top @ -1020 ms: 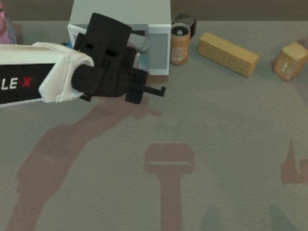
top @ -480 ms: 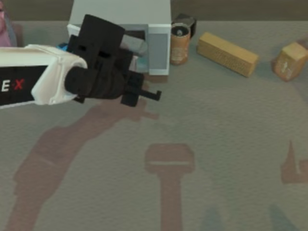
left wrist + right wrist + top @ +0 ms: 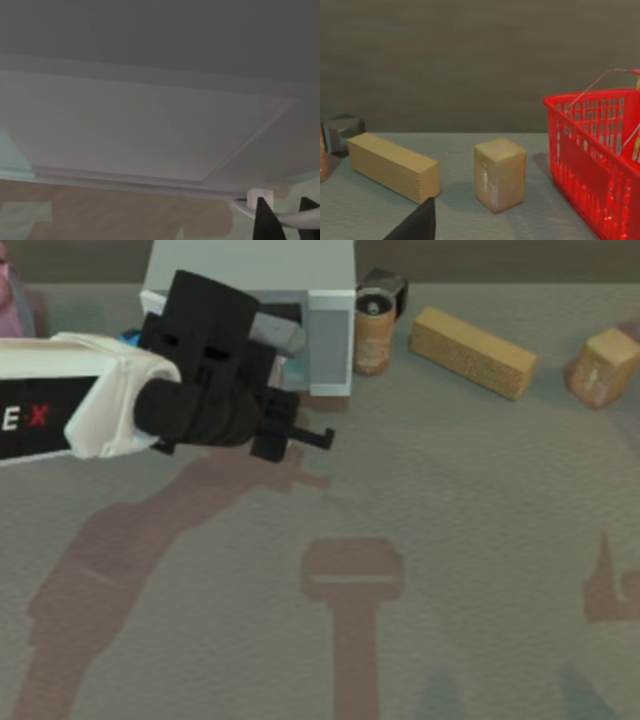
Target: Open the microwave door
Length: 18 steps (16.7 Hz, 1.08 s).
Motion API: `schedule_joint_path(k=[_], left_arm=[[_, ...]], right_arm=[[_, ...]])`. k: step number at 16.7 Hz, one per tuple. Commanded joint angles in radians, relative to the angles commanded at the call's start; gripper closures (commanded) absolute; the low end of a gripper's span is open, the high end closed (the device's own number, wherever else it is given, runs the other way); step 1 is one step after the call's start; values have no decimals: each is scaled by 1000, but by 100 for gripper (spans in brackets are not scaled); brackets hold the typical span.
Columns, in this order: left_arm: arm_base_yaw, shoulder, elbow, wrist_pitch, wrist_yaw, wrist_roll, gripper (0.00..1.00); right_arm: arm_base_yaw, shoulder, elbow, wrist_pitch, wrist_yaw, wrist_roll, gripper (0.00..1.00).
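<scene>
Left wrist view: our left gripper (image 3: 282, 220) shows two dark fingertips set a little apart, with the door's white bar handle (image 3: 265, 206) passing between them; whether the pads actually bite it we cannot tell. Jaws read as part-closed around the handle, not wide open

Just beyond the fingertips, the microwave door (image 3: 145, 130) fills the wrist view as a grey windowed panel in a pale frame, seen at a slant, tabletop below its edge

Top view: left gripper (image 3: 300, 435) sits in front of the microwave (image 3: 250, 270), which stands at the far edge, left of centre. The door (image 3: 275, 335) looks swung partly out from the box, a teal strip of inside showing beside the grey control panel (image 3: 331, 340). Most of the door is hidden under our arm

Right of the microwave: brown can (image 3: 373, 332) touching or just beside it, dark block (image 3: 385, 288) behind, long tan block (image 3: 472, 352), small carton (image 3: 600, 365) near the right edge. Right wrist view adds a red basket (image 3: 600, 165). Right arm parked, out of the top view; one dark fingertip (image 3: 415, 225) only, state not readable

Judgement: step in hand is swinging the door wider. Do it by keeping hold of the handle and following an arc about the hinge, letting the wrist turn with the panel. A straight pull risks slipping off the bar or dragging the box
</scene>
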State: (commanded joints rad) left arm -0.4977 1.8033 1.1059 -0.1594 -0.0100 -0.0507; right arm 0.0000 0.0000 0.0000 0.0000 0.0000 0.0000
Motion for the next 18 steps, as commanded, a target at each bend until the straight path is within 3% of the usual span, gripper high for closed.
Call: schedule_joint_path(k=[14,18], left_arm=[[0,0,0,0,0,0,100],[3,-9,-12,1,23,18,100]], right_arm=[[0,0,0,0,0,0,0],[0,0,0,0,0,0,0]])
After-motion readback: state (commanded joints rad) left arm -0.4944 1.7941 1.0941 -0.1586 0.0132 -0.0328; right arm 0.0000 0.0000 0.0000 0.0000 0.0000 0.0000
